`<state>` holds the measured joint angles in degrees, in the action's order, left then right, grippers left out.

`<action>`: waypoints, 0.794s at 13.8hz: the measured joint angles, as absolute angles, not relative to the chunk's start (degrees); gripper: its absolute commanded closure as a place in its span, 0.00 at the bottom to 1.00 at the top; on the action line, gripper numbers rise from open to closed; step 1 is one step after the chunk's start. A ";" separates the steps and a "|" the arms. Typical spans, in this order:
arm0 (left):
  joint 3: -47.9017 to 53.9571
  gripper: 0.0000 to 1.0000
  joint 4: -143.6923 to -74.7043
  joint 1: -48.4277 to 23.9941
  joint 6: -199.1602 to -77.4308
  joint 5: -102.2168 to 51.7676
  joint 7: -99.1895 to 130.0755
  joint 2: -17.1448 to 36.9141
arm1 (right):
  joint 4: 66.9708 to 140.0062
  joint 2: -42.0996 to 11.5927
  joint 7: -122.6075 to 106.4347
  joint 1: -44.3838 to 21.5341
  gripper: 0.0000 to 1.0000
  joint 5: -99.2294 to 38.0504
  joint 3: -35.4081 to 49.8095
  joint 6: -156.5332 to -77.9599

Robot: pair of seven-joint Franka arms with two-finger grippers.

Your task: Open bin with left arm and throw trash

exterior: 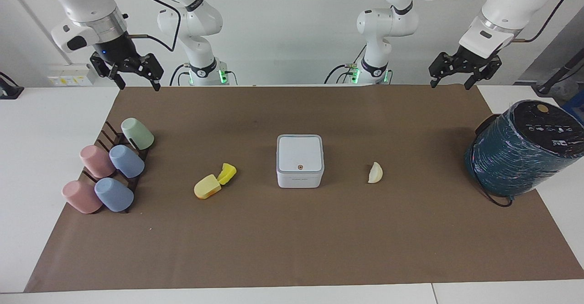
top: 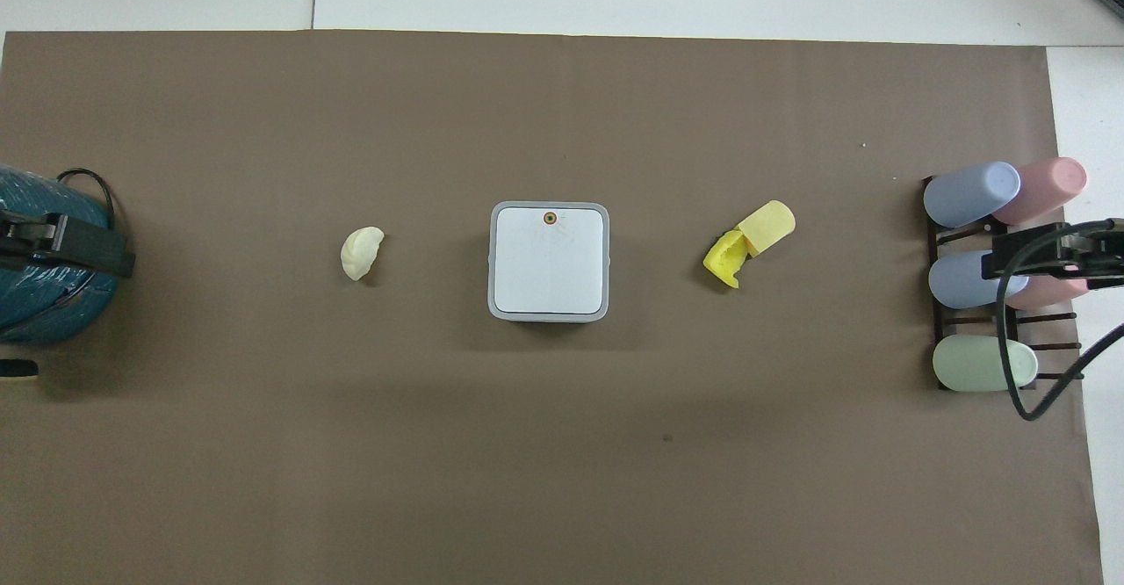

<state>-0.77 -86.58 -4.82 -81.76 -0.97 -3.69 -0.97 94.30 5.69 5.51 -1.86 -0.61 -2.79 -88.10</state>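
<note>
The bin [exterior: 299, 161] is shown mid-table with its lid down — judged light and rigid, best lifted at the lid's edge. Trash is seen on both sides: cream wedge [exterior: 375, 173], yellow pieces [exterior: 214, 181]. Left gripper [exterior: 461, 70] and right gripper [exterior: 130, 70] are held raised over the table's left and right sides — fingers spread, empty.

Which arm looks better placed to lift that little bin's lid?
Little separates them: the bin sits midway. Left gripper and right gripper both hang raised, open, empty.
</note>
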 measured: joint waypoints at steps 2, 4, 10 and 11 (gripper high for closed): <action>-0.85 0.00 -86.79 -4.81 -81.74 -0.97 -3.69 -1.05 | 94.35 5.69 5.51 -1.86 0.00 -0.61 -2.79 -88.10; -1.01 0.00 -87.84 -4.78 -81.75 -0.96 -3.69 -1.50 | 94.45 5.69 5.51 -1.86 0.00 -0.61 -2.79 -88.10; -0.02 0.00 -89.04 -5.00 -83.63 -0.98 -3.85 -2.19 | 94.55 5.69 5.51 -1.86 0.00 -0.61 -2.79 -89.30; 0.30 0.00 -89.20 -5.51 -85.16 -1.02 -3.87 -2.21 | 94.69 5.68 5.51 -1.87 0.00 -0.61 -2.78 -90.86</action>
<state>0.30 -89.20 -5.51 -85.16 -1.02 -3.87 -2.21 94.69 5.68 5.51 -1.87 -0.61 -2.78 -90.86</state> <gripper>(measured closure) 0.000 0.000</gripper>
